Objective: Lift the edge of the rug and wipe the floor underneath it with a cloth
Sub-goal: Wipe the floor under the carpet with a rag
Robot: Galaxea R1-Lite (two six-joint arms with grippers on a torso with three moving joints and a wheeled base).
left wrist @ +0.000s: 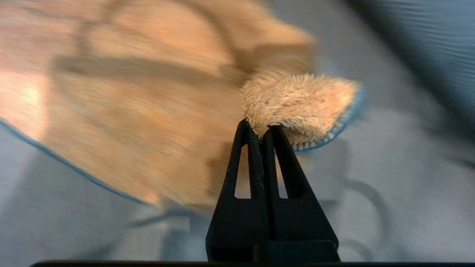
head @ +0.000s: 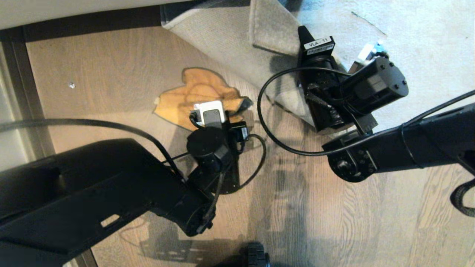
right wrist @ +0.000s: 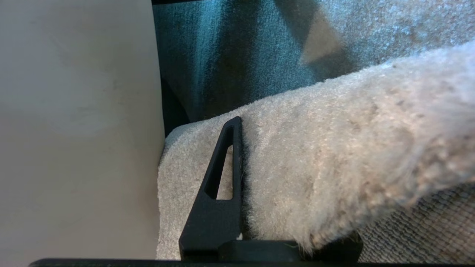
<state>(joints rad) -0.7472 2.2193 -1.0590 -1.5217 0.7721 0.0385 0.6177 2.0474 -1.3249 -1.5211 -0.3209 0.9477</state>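
The mustard-orange cloth (head: pixel 196 94) lies spread on the brown wood floor (head: pixel 111 74), just beside the lifted rug. My left gripper (left wrist: pixel 259 129) is shut on a fold of the cloth (left wrist: pixel 297 100); in the head view the wrist hides its fingers. The rug edge (head: pixel 222 33) is raised and folded back, with its pale woven backing showing. My right gripper (right wrist: pixel 271 122) is shut on the rug edge (right wrist: pixel 326 155). One black finger (right wrist: pixel 222 178) shows against the pile, and the rug hides the other.
The grey rug (head: pixel 426 55) covers the far right. A dark skirting strip (head: pixel 92 22) runs along the pale wall (head: pixel 74 11) at the back. A small white speck (head: pixel 71 85) lies on the planks. My base wheel (head: pixel 258 256) shows at the near edge.
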